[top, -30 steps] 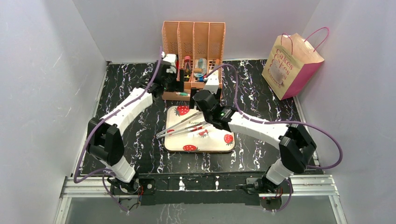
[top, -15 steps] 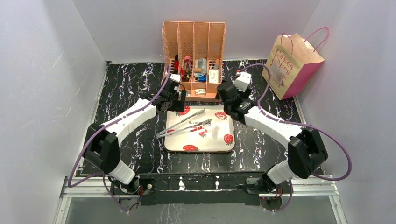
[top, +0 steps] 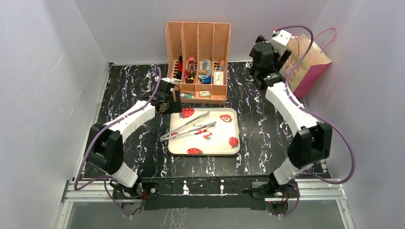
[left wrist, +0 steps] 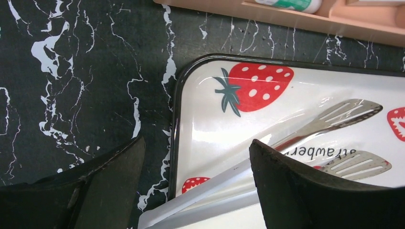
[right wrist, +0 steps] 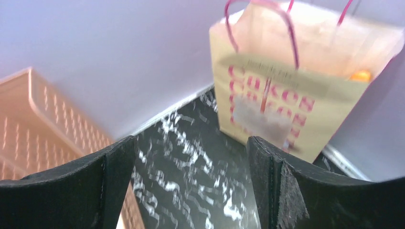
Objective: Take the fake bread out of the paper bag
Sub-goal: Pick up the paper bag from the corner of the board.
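Left claw [left wrist: 196,183] hangs wide and empty over the tray's [left wrist: 173,143] far-left corner. Right claw [right wrist: 191,186], wide too, faces the paper bag [right wrist: 282,109] far right; bread [right wrist: 361,75] peeks inside. Best come in from above, squarely, without tipping it.

Paper bag [right wrist: 267,90]: matt tan paper face, magenta sides.
Tray [left wrist: 205,124]: glossy white finish, smooth, dark rim.
Tongs [left wrist: 334,113]: bright polished metal, slotted ends.
Table [left wrist: 71,71]: black marble-veined surface, dull sheen.
Organiser [top: 198,36]: peach plastic, perforated walls.
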{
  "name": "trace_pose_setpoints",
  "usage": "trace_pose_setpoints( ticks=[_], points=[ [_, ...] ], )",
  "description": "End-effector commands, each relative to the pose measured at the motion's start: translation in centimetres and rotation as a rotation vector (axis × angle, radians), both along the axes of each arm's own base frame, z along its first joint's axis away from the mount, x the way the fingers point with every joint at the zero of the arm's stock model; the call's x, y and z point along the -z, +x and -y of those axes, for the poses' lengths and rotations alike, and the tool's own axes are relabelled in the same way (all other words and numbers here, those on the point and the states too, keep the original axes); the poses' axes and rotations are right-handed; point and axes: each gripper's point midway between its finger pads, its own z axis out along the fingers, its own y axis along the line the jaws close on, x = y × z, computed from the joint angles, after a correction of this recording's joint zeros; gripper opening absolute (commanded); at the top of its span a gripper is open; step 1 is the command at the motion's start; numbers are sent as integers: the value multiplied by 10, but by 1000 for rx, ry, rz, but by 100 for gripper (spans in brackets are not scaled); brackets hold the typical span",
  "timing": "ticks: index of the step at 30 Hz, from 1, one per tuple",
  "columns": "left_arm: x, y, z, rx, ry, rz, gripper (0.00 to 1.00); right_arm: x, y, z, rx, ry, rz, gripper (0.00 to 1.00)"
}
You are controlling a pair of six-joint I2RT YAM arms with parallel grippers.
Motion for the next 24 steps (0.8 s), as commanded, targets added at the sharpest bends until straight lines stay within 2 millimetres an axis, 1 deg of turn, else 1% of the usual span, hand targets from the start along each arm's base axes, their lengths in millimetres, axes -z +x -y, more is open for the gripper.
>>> trace_pose_setpoints(
  ticks=[1,3,4,8,11,15,17,19,24],
  points=[
    [-6,3,-5,-29,-62,-5,80,-41,25,49,122,-128,27,85],
    [-4,2,-7,-29,-64,-12,80,-52,33,65,161,-165,22,87],
    [-3,2,-8,-29,-69,-15,80,-55,35,74,185,-186,11,90],
    [5,5,-10,-33,-95,-30,80,-56,49,103,252,-251,-34,97],
    [10,6,-7,-38,-127,-38,80,-61,56,118,271,-294,-53,97],
    [17,1,-2,-32,-158,-65,80,-62,58,136,303,-332,-73,98],
    [20,-1,0,-29,-167,-75,80,-61,62,141,295,-333,-82,98],
    [21,-3,1,-29,-174,-79,80,-60,65,142,290,-341,-91,98],
    [17,-3,3,-25,-187,-74,80,-58,75,142,270,-373,-144,97]
  ],
)
